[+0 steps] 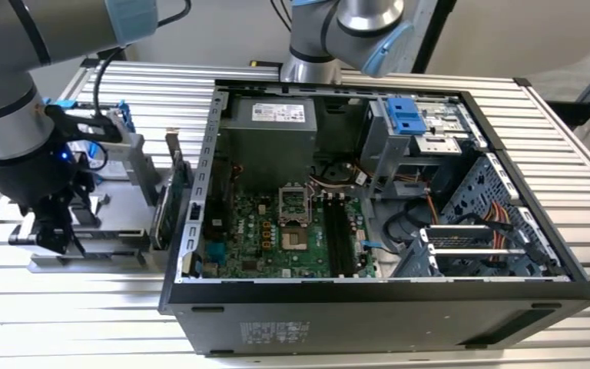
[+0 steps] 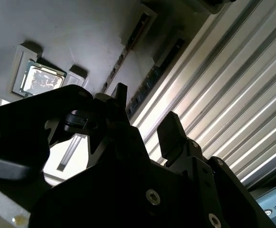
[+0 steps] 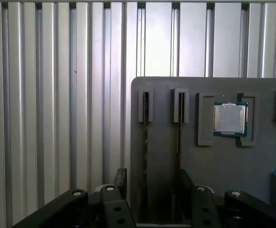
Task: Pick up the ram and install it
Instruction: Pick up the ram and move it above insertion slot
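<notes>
**Item: ram (image 3: 146,127), outer of two sticks.**
- Location: it stands on edge in a slot of the grey holder block (image 3: 164,142), directly below the hand (image 3: 152,173). In both wrist views its line runs into the gap between the fingertips.
- Neighbours: a second ram stick (image 3: 180,124) sits in the next slot, close beside one of my fingers (image 3: 185,183). A processor chip (image 3: 229,118) sits in its recess beyond that. The ribbed metal worktop (image 3: 57,95) lies on the hand's other side.

**Item: hand.**
- State: fingers spread apart, nothing between them, clear of the ram and not touching it.
- In the exterior view it hangs (image 1: 54,234) over the holder, well apart from the open computer case (image 1: 377,323).

**Handling note, as I judge it.**
- I centre the outer stick in the gap before descending, since the neighbouring stick leaves that finger little room.
- I keep the pads square to the board's flat faces.
- I grip low enough to hold it firmly, and lift straight along the slot so it does not bind.

**Appearance.**
- Edge-on in the first wrist view, the ram is a thin dark line.
- The second wrist view shows it (image 2: 159,66) as a long, narrow, dark blue-green strip with darker blocks along it.
</notes>
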You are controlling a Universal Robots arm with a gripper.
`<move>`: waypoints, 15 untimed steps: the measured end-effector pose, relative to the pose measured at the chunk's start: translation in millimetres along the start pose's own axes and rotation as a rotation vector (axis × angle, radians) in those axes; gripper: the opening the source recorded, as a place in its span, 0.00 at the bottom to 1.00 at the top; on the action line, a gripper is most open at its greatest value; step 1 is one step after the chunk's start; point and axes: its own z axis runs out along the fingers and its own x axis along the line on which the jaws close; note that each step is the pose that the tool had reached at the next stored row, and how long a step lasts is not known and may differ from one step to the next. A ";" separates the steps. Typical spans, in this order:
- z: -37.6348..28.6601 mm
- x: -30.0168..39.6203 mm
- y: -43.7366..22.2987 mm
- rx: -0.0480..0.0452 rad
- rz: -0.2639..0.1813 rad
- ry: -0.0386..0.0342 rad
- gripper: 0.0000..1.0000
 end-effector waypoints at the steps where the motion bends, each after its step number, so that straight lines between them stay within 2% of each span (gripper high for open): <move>1: 0.8 0.1 0.0 0.0000 0.000 0.0000 1.00; 15: 14.9 0.2 0.0 0.0000 0.000 -0.0001 1.00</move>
